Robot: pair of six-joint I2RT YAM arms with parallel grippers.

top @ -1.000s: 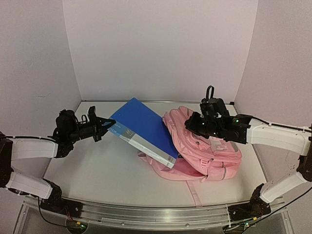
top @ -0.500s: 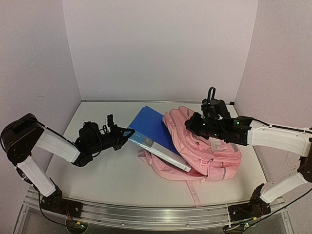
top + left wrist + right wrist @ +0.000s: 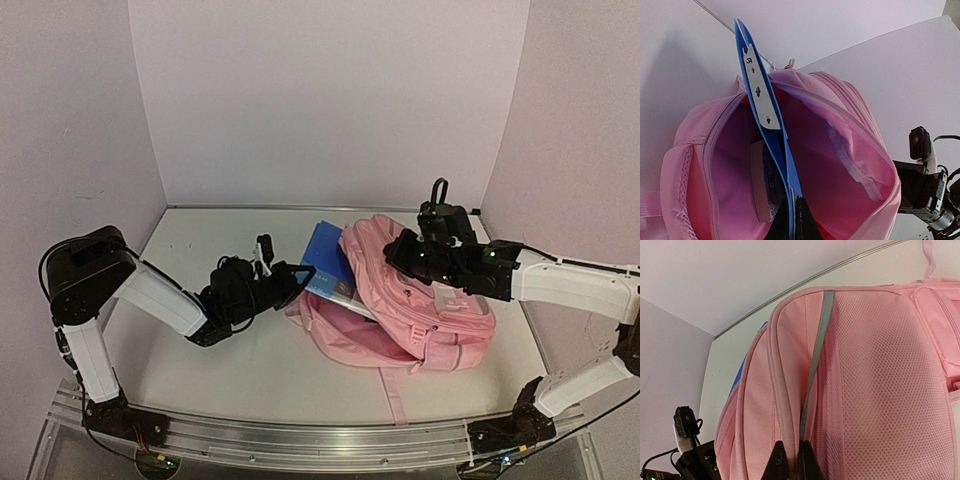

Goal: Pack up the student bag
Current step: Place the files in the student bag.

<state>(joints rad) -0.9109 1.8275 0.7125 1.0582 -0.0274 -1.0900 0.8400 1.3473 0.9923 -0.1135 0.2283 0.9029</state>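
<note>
The student bag (image 3: pixel 430 310) is a soft pink backpack lying on its side right of centre, its mouth gaping toward the left. A blue folder (image 3: pixel 325 262) stands on edge, mostly inside that mouth, with its far corner sticking out. My left gripper (image 3: pixel 290 275) is shut on the folder's near edge at the bag's opening. The left wrist view looks into the pink lining (image 3: pixel 840 165), with the folder (image 3: pixel 765 120) rising from the left gripper (image 3: pixel 792 227). My right gripper (image 3: pixel 405 255) is shut on a fold of the bag's top panel, beside a grey strip (image 3: pixel 815 365).
The white table (image 3: pixel 200 350) is walled on three sides. A metal rail (image 3: pixel 300 440) runs along its near edge. One pink strap (image 3: pixel 395 385) trails from the bag toward the front. The bag's lower flap (image 3: pixel 340 345) lies flat in front of the left gripper.
My left arm has swung right and pushed the blue folder into the bag's mouth, so much less of it shows. The right gripper has kept its hold almost still.
</note>
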